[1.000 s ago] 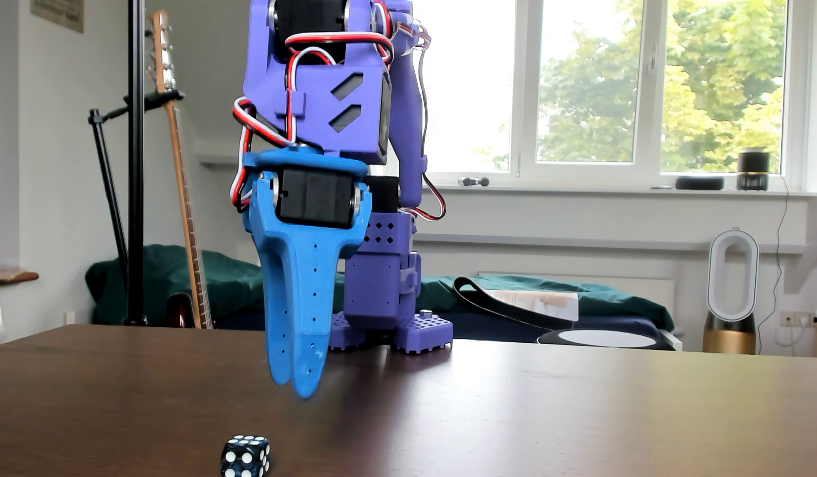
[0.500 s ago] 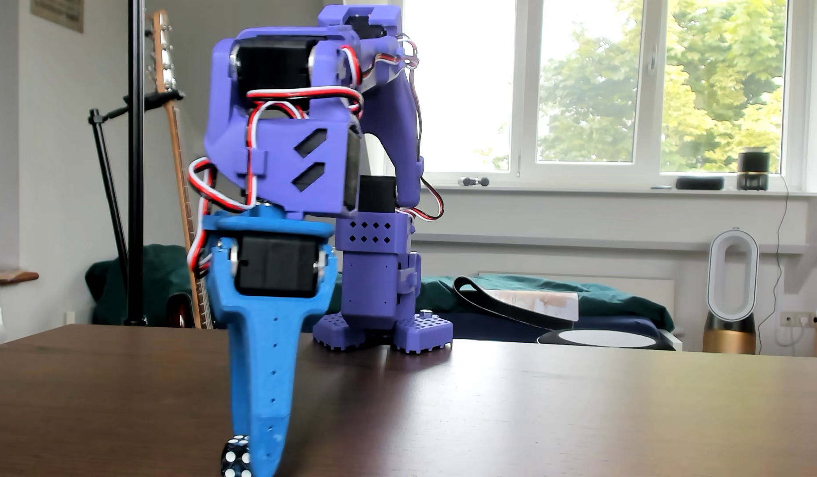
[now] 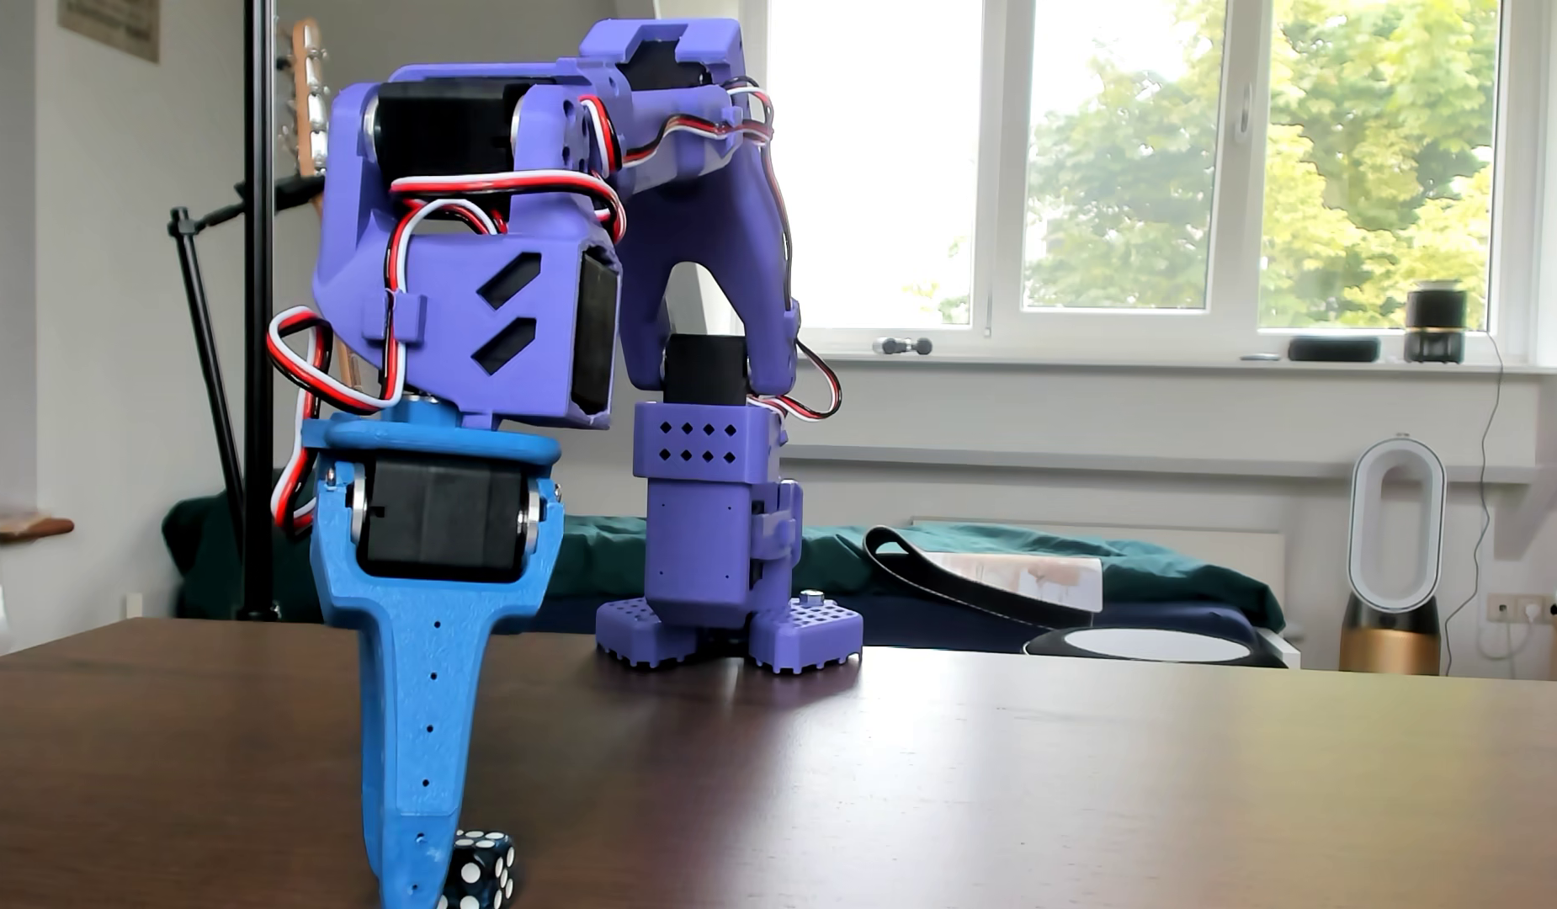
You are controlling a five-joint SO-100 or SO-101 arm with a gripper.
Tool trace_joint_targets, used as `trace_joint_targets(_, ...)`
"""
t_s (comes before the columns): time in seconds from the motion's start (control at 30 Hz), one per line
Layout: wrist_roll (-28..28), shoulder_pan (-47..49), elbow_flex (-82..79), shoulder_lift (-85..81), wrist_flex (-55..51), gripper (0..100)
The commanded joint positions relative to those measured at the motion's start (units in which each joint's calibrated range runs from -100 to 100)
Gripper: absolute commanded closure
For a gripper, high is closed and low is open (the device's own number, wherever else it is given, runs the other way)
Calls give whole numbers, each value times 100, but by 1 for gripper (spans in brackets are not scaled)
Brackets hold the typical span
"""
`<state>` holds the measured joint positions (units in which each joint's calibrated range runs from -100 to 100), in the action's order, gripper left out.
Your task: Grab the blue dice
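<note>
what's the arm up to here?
The purple arm is folded over with its bright blue claw pointing straight down, tip at the brown table. The small dark blue dice sits on the table right against the claw's visible finger, on its right in the other view. Only one finger shows from this angle, so I can't tell whether the claw is closed on the dice or just next to it. The dice hasn't been lifted.

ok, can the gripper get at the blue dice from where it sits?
Probably yes. The gripper is down at the table with the blue dice right against its visible finger, nothing between. Only one finger shows, so whether the dice sits between both is unclear.
</note>
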<state>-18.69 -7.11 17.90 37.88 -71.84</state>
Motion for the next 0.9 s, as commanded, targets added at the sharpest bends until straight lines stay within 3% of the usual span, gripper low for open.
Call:
trace_joint_targets(0.0,19,106,226,-251,-29,79)
trace_joint_targets(0.77,82,163,217,-217,-29,79)
trace_joint_targets(0.87,87,146,217,-192,-29,87)
